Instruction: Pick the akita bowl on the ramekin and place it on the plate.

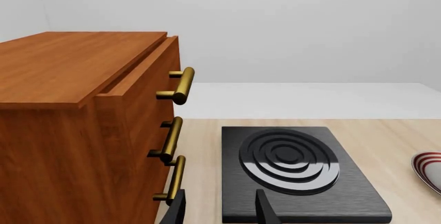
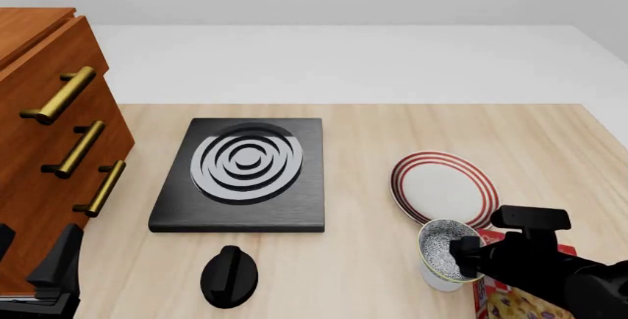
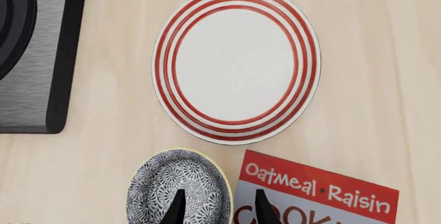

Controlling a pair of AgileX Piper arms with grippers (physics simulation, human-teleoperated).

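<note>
The right gripper (image 3: pixel 215 207), fingers parted, straddles the akita bowl's (image 3: pixel 177 182) rim, seemingly not clamped.

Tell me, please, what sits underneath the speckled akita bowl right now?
The akita bowl rests on the white ramekin, whose side shows below its rim. The ramekin's inside is covered by the bowl.

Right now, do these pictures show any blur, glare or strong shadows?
Front view: sharp and evenly lit, only a thin soft shadow under the stove. Right wrist view: crisp, no glare on the plate, cookie box lettering readable. Left wrist view: the dresser looms large, its edges converging with perspective.
</note>
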